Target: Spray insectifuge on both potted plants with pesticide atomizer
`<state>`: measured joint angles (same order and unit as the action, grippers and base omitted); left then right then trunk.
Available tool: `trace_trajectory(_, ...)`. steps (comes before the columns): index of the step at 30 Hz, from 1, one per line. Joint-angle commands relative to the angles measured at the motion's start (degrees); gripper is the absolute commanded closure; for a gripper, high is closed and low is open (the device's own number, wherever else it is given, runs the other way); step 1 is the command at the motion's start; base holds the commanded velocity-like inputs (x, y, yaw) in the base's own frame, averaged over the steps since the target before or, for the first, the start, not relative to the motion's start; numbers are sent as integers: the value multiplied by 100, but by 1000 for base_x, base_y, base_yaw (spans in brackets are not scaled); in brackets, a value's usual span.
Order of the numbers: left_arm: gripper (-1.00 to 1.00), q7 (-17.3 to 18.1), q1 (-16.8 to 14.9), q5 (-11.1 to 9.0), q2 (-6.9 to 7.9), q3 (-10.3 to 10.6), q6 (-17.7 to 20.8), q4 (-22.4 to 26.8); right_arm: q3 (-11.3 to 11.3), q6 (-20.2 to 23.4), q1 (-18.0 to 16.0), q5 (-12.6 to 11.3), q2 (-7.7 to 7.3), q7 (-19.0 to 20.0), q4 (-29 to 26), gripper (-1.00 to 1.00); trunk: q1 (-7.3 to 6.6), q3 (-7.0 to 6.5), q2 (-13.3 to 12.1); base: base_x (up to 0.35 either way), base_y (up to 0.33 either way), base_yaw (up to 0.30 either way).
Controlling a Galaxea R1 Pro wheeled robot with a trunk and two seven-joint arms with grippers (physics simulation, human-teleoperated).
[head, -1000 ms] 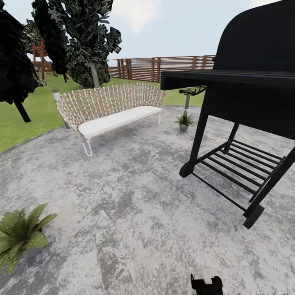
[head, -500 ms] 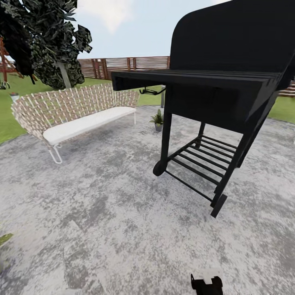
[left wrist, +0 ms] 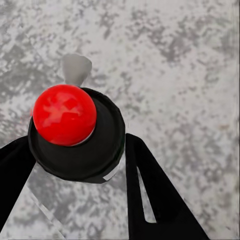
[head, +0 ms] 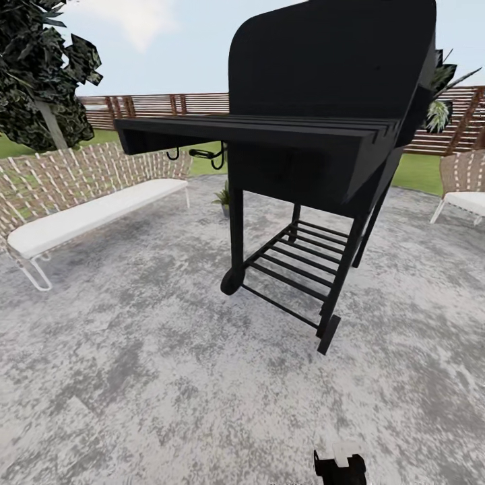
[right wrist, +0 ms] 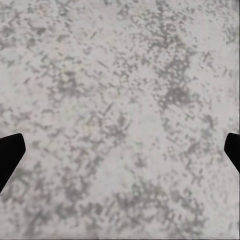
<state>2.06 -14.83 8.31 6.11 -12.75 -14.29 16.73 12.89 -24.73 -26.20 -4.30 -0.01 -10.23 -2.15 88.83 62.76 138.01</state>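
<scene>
- The pesticide atomizer [left wrist: 76,132], a small dark round-bodied bottle with a glossy red ball top and a pale grey-white nozzle part, sits between the two black fingers [left wrist: 150,195] of the left gripper [left wrist: 75,165] in the left wrist view.
- The left gripper's fingers press in on the bottle from both sides, pinching it; one finger touches its dark body on each flank.
- The bottle is seen from above its red top, with the mottled grey paved patio [left wrist: 175,65] below it, so the left arm points downward and holds the bottle off the ground.
- In the head view, a small black and white shape [head: 340,463] shows at the lower edge; what it is cannot be told.
- The right gripper [right wrist: 120,150] also points down at the patio; its two black fingertips [right wrist: 9,155] sit at opposite edges of the right wrist view, spread wide apart with nothing between them.
- One potted plant [head: 222,200], a small spiky green rosette in a grey pot, stands on the patio, partly hidden behind the leg of the large black barbecue grill [head: 310,155].
- A woven wicker sofa with a white cushion [head: 81,202] stands well apart to the left of the grill.
- A second wicker seat [head: 465,185] shows at the right edge.
- Behind lie green lawn [head: 411,172], a brown slatted wooden fence [head: 162,108] and a dark-leaved tree [head: 40,74].
</scene>
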Motion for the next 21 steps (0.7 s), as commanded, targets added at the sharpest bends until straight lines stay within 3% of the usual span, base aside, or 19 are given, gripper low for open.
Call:
trace_trajectory(1, 100, 22, -2, 57, -3, -46, -21, -3, 50, -15, -5, -45, 1, -14, 4, -100, -1, 4, 2, 2, 0, -300)
trace_trajectory(21, 100, 22, -2, 64, -5, -43, -21, -3, 47, -15, -4, -45, 1, -14, 4, -100, -1, 24, 2, -10, -5, -299)
